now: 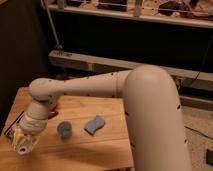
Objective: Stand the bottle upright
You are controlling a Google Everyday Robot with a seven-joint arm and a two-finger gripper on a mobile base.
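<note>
My gripper (22, 144) hangs over the front left corner of the wooden table (107, 150), at the end of the white arm that reaches in from the right. It is shut on a pale, whitish see-through shape, which I take for the bottle (23, 148). The bottle lies tilted in the grip, with a round end facing the camera, and most of its body is hidden by the fingers and wrist. I cannot tell how high over the tabletop it is, or whether it touches.
A small blue cup (64, 130) stands upright just right of the gripper. A flat blue pad (95, 124) lies further right. Something reddish (53, 114) peeks out behind the wrist. A dark shelf unit (130, 35) rises behind the table.
</note>
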